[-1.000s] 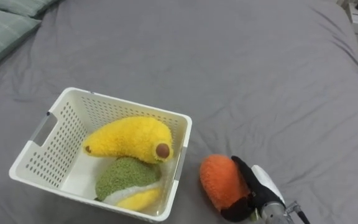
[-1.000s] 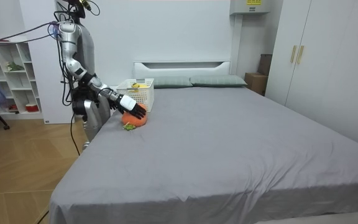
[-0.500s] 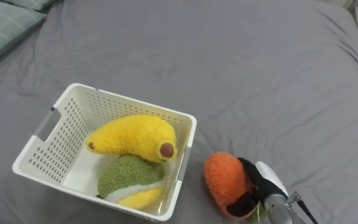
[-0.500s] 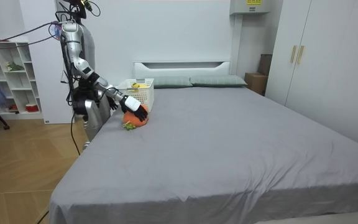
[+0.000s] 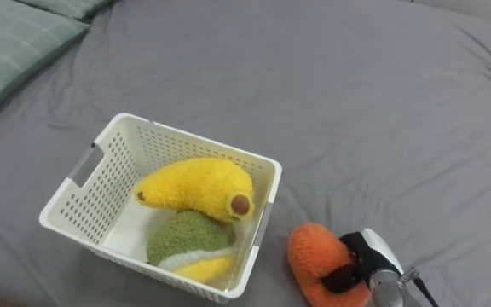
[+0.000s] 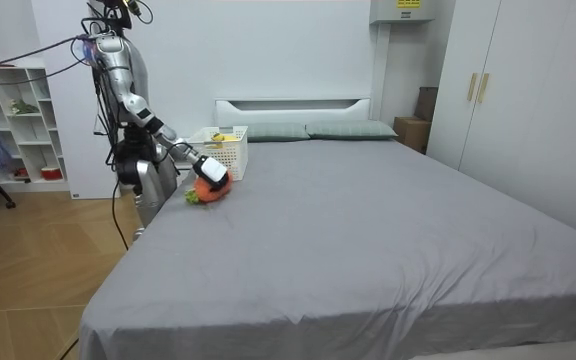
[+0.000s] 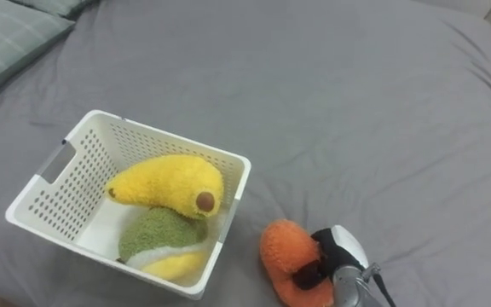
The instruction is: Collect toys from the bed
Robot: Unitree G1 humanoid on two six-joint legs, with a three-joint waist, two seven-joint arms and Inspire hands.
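An orange plush toy [image 5: 312, 256] lies on the grey bed just right of the white basket [image 5: 101, 183], close to the bed's near edge. My right hand [image 5: 366, 260] comes in from the lower right, its dark fingers curled into the toy's right side. Inside the basket lie a yellow banana plush [image 5: 196, 183] and, under it, a green and yellow plush [image 5: 190, 239]. In the room view I stand at the bed's side near the headboard, right hand [image 6: 211, 174] on the orange toy [image 6: 204, 191] beside the basket [image 6: 223, 150].
A green striped pillow [image 5: 15, 38] lies at the far left of the bed. Wide grey sheet stretches beyond and to the right of the basket. A white shelf unit [image 6: 13, 120] stands behind me, and wardrobes [image 6: 528, 90] line the room view's right.
My right hand's fingers went from stretched over the orange toy to curled round it. In the room view the toy has shifted slightly toward me. The head camera has moved a little.
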